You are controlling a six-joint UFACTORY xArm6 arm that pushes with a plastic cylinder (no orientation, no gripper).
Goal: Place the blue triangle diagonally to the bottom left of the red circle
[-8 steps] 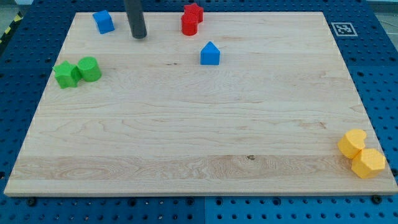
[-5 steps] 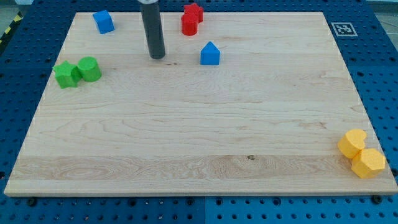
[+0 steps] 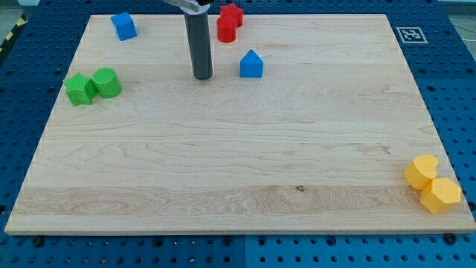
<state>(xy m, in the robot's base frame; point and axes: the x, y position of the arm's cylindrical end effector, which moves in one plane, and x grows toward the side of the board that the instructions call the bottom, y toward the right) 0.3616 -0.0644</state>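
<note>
The blue triangle (image 3: 251, 64) lies near the view's top centre, below and slightly right of the red circle (image 3: 226, 30). A red star (image 3: 232, 13) touches the red circle from above. My tip (image 3: 202, 77) rests on the board to the left of the blue triangle and a little lower, with a clear gap between them. The rod rises from the tip to the view's top edge, just left of the red circle.
A blue cube (image 3: 123, 25) sits at the top left. A green star (image 3: 77, 89) and a green circle (image 3: 108, 82) touch near the left edge. Two yellow blocks (image 3: 422, 171) (image 3: 441, 195) sit at the bottom right. The wooden board (image 3: 223, 164) has a marker tag (image 3: 408, 34) at its top right.
My tip has slid down and to the right, from near the blue cube toward the blue triangle's left side. No block has moved.
</note>
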